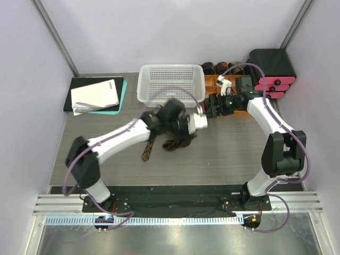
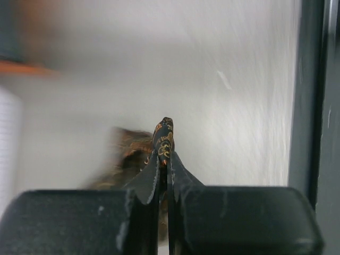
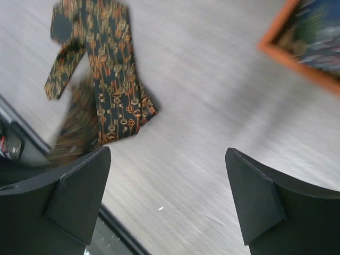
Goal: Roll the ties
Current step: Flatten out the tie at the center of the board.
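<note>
On a grey bench (image 1: 228, 154) between pale walls. Pinching a bit of the brown-gold tie (image 3: 114, 90) tight with the left end effector (image 2: 164, 162), near the bench's middle. Holding the right end effector (image 3: 169, 199) wide apart, empty. Only bunched up, not rolled yet; likely most rolling left.

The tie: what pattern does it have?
The tie is black with orange-gold links; clearest in right wrist view.

My overhead view is bright, even and sharp except for the motion-blurred left gripper and tie, with only faint soft shadows on the table (image 1: 228, 154), but my left wrist view smears everything behind the tie (image 2: 164, 139) at its centre, and my right wrist view streaks the table and blurs the orange tray (image 3: 297, 48) at upper right.
</note>
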`<act>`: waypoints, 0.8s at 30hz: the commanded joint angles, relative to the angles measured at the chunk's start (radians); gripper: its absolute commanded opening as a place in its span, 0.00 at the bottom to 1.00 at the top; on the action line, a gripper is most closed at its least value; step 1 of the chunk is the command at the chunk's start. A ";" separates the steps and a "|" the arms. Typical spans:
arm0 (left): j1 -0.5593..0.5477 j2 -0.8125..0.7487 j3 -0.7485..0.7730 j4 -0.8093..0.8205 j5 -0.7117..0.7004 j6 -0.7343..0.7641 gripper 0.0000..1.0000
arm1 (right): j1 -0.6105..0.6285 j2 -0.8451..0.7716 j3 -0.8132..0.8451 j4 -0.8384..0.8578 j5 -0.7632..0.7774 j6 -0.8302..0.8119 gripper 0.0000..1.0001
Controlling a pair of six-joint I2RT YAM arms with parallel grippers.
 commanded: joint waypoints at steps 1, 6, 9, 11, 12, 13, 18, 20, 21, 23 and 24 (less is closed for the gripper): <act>0.078 -0.200 0.282 -0.041 0.065 -0.251 0.00 | -0.041 -0.080 0.072 0.078 -0.012 -0.031 0.96; 0.089 -0.275 0.396 0.072 -0.102 -0.286 0.00 | -0.070 -0.094 0.206 0.078 -0.024 -0.020 0.99; 0.105 -0.287 0.460 0.135 -0.195 -0.288 0.00 | -0.071 -0.132 0.264 0.089 -0.032 0.000 1.00; 0.108 -0.274 0.494 0.189 -0.263 -0.279 0.00 | -0.071 -0.178 0.281 0.116 -0.062 0.023 1.00; 0.111 -0.271 0.527 0.203 -0.298 -0.273 0.00 | -0.073 -0.198 0.276 0.138 -0.076 0.063 1.00; 0.111 -0.266 0.543 0.220 -0.309 -0.265 0.00 | -0.070 -0.218 0.251 0.202 -0.109 0.084 1.00; 0.163 -0.292 0.532 0.302 -0.270 -0.274 0.00 | 0.008 -0.367 0.143 0.419 -0.128 0.181 1.00; 0.184 -0.306 0.520 0.332 -0.195 -0.305 0.00 | 0.062 -0.384 0.118 0.480 -0.101 0.173 1.00; 0.184 -0.306 0.520 0.336 -0.199 -0.305 0.00 | 0.076 -0.392 0.117 0.489 -0.091 0.172 1.00; 0.186 -0.295 0.549 0.327 -0.217 -0.308 0.00 | 0.105 -0.387 0.121 0.500 -0.084 0.176 1.00; 0.186 -0.280 0.561 0.326 -0.227 -0.306 0.00 | 0.116 -0.389 0.121 0.508 -0.081 0.183 1.00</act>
